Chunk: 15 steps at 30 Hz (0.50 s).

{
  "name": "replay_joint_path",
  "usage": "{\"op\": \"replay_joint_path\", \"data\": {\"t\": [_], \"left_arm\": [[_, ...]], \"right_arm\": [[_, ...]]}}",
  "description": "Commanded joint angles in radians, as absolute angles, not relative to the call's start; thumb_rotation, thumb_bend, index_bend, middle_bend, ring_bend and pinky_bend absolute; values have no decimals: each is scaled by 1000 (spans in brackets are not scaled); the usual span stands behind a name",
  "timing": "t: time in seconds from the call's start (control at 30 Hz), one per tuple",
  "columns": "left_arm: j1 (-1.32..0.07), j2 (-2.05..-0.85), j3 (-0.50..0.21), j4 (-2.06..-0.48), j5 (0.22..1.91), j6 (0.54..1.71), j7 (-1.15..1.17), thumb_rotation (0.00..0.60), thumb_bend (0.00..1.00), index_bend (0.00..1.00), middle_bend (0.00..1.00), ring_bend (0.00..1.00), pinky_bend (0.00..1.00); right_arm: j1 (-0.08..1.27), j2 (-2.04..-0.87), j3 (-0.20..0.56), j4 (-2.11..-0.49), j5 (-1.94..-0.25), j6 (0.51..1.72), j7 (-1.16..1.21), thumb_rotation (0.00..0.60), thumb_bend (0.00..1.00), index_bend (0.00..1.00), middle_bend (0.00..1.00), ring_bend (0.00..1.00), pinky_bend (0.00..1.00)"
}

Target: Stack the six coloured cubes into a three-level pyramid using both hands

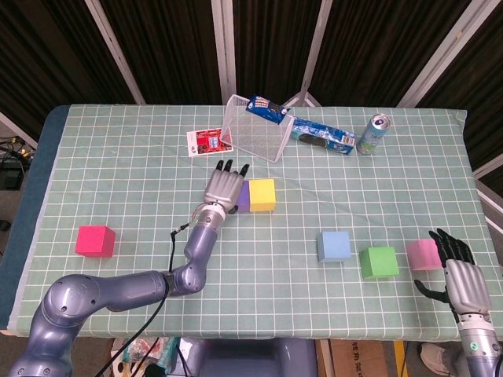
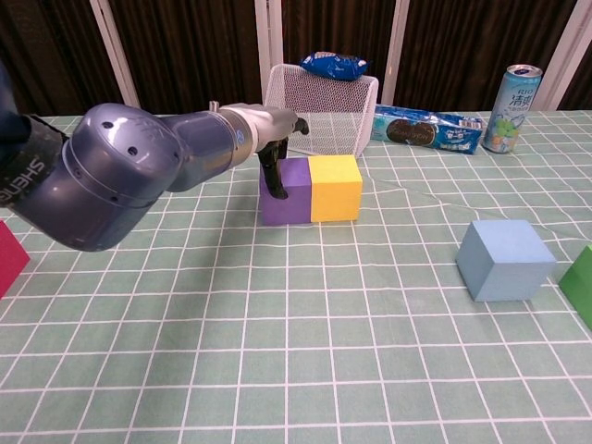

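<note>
A purple cube (image 2: 292, 192) and a yellow cube (image 2: 335, 187) stand side by side, touching, at mid table. My left hand (image 1: 222, 188) lies flat against the purple cube's (image 1: 244, 196) left side, fingers (image 2: 273, 166) touching it and gripping nothing. The yellow cube (image 1: 261, 195) is to its right. A red cube (image 1: 95, 240) sits alone at the left. A blue cube (image 1: 335, 246), a green cube (image 1: 379, 261) and a pink cube (image 1: 421, 254) form a row at the front right. My right hand (image 1: 458, 275) hovers, fingers spread, just right of the pink cube.
A tipped wire basket (image 1: 253, 129) with a blue snack bag (image 1: 266, 108) on it lies at the back. A cookie pack (image 1: 322, 137), a drink can (image 1: 372, 133) and a small red card (image 1: 206, 143) are nearby. The blue cube (image 2: 505, 259) shows large in the chest view.
</note>
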State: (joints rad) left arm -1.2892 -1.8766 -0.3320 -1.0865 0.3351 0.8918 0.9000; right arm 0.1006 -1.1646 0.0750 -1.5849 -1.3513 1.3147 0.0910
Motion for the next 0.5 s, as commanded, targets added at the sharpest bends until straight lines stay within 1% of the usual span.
{"op": "replay_joint_path", "data": {"t": [0.03,0.13,0.23,0.5], "left_arm": [[-1287,-1873,-330,-1092,331,895,904,600,185,0,175,28,82],[-1284,-1868,-329,-1102,323,900,911,600,163,0,108,7,78],[-1280,-1860,-330,-1117,317,909,916,600,154,0,74,6,78],[-1258,-1817,-330,-1183,321,953,915,600,135,0,66,4,70]], "right_arm": [[100,-1164,75,-1586,-1351,1315,90,600,243,0,0,0,0],[100,-1165,75,-1586,-1351,1315,89,600,243,0,0,0,0],[100,-1165,75,-1587,-1350,1316,87,600,242,0,0,0,0],[100,-1168,74,-1586,-1354,1319,88,600,243,0,0,0,0]]}}
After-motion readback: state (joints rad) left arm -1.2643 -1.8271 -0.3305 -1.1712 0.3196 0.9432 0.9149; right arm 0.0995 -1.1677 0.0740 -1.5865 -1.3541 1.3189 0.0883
